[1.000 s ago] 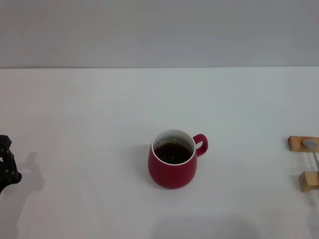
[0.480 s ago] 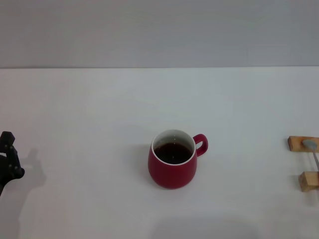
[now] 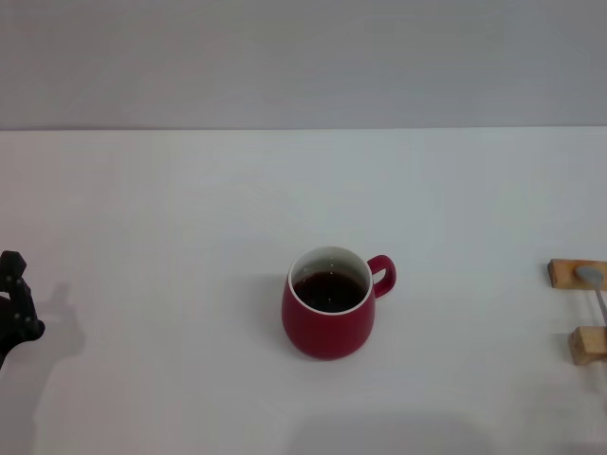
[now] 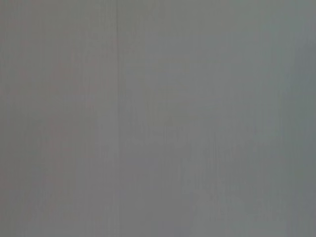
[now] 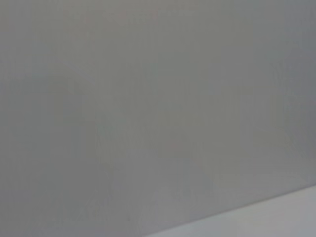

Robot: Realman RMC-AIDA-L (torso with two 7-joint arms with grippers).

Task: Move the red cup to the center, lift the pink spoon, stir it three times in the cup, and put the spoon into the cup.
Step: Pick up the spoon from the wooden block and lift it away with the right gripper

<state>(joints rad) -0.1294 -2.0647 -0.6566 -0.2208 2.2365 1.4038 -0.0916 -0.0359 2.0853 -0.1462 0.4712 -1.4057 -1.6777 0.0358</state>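
Note:
The red cup (image 3: 328, 314) stands upright near the middle of the white table (image 3: 190, 209) in the head view, with dark liquid inside and its handle pointing right. The pink spoon (image 3: 595, 289) lies at the far right edge across two small wooden blocks; its grey bowl rests on the farther block and most of its handle is cut off by the picture's edge. My left gripper (image 3: 11, 303) shows as a dark shape at the far left edge, well away from the cup. My right gripper is out of view. Both wrist views show plain grey surface, with a strip of white table at the lower right of the right one.
Two tan wooden blocks (image 3: 567, 273) (image 3: 587, 344) sit at the right edge under the spoon. The table's far edge meets a grey wall (image 3: 303, 57).
My left gripper has shifted very slightly inward from the left edge. The cup and the spoon have not moved.

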